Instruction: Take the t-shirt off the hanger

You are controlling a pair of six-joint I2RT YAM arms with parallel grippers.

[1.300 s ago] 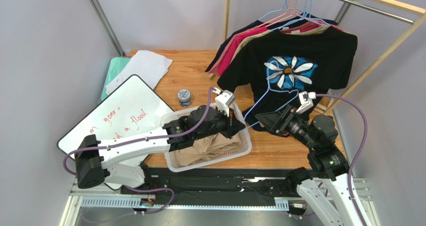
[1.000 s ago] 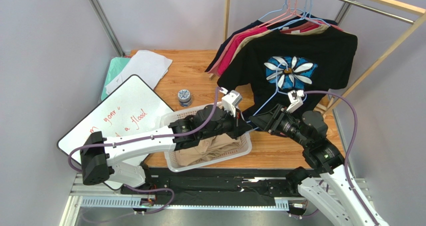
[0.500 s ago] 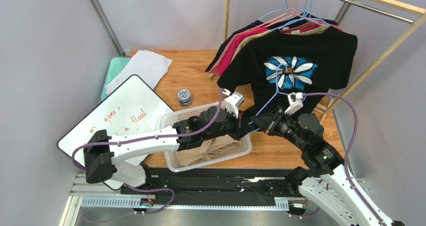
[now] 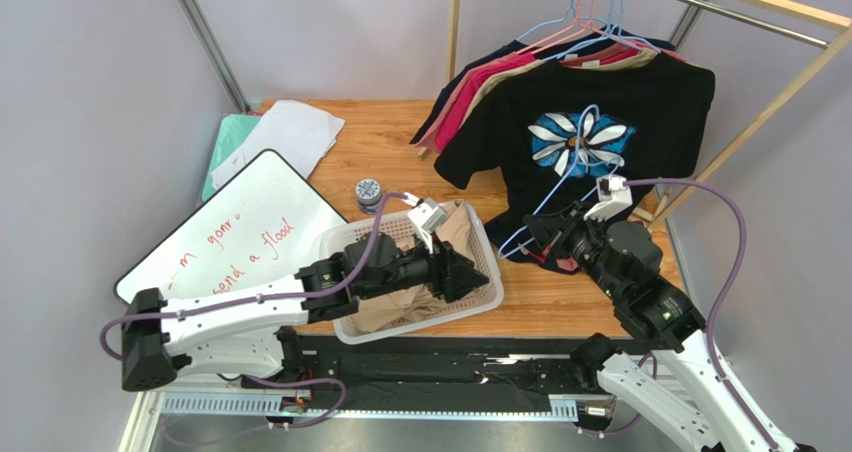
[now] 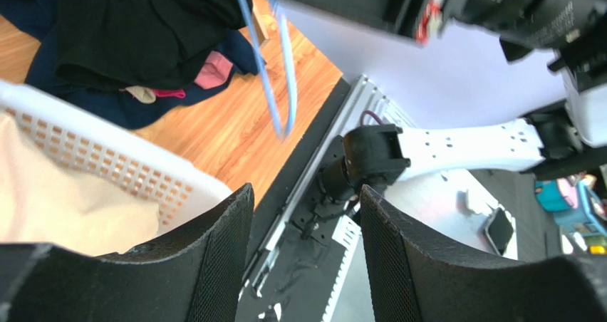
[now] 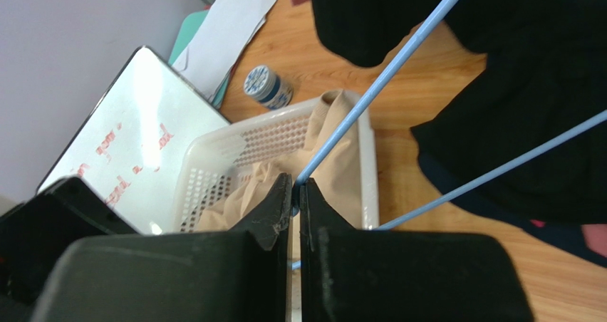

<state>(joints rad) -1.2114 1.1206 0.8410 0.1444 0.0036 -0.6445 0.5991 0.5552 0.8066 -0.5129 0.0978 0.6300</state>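
A bare light-blue wire hanger (image 6: pixel 377 87) slants up in front of the hanging shirts, and my right gripper (image 6: pixel 296 183) is shut on its lower end. From above, that gripper (image 4: pixel 530 234) sits just right of the basket. A tan t-shirt (image 4: pixel 455 222) lies crumpled in the white basket (image 4: pixel 330 242), off the hanger. My left gripper (image 5: pixel 305 194) is open and holds nothing; it hovers over the basket's right end (image 4: pixel 468 272). The hanger (image 5: pixel 267 87) hangs clear ahead of its fingers.
A black t-shirt with a daisy print (image 4: pixel 650 102) and several other shirts hang on a wooden rack (image 4: pixel 760 7) at the back right. A whiteboard (image 4: pixel 240 232), a small tin (image 4: pixel 368 192) and papers (image 4: pixel 290 132) lie to the left.
My left gripper opened, let go of the hanger and drew back left over the basket. The right gripper closed on the hanger and carried it slightly right.
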